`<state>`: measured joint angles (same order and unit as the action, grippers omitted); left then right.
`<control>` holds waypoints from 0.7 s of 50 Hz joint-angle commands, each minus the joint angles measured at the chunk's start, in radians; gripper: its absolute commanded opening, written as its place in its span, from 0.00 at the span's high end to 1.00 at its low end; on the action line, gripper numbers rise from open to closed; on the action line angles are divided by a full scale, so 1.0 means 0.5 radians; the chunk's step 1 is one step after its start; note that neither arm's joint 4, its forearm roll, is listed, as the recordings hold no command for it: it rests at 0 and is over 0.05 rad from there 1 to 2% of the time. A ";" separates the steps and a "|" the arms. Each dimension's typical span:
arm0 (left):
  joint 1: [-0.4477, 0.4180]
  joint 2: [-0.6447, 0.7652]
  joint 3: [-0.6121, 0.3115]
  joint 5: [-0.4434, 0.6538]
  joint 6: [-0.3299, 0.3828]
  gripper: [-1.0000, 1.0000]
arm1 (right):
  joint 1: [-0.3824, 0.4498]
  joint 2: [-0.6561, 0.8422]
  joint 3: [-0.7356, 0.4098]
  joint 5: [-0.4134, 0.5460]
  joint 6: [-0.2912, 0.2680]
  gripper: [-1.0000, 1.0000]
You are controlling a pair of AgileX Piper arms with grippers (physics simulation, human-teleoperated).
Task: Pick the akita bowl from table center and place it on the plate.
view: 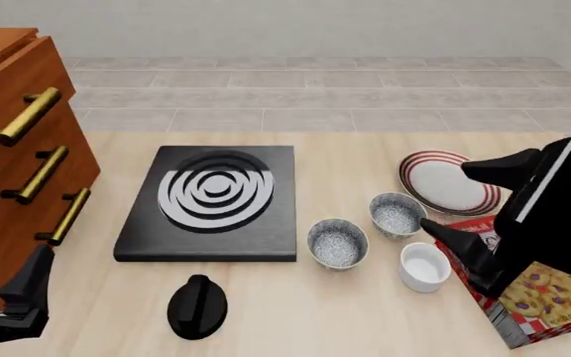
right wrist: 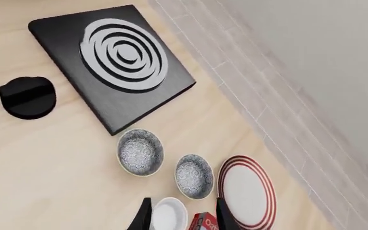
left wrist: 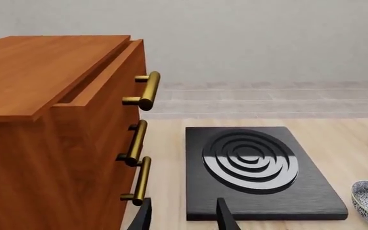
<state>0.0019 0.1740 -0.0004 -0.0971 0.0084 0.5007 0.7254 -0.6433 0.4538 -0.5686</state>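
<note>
We count two speckled bowls, one white ramekin, one plate, one black stove plate, one black knob, one wooden dresser and one red snack box; its lettering is unreadable. The akita bowl sits at table center, grey-white speckled inside, pale rim, nothing gripping it. Its twin stands at two o'clock from it, near the red-striped plate. The left gripper and right gripper both show fingers apart, holding nothing.
</note>
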 commanded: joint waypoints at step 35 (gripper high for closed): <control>0.010 0.106 0.000 -0.074 -0.025 0.00 | 0.308 0.879 0.000 -0.189 -0.639 0.00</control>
<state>0.0078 0.2138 -0.0004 -0.1255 -0.0041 0.6585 1.0860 -0.6573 0.3971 -0.8326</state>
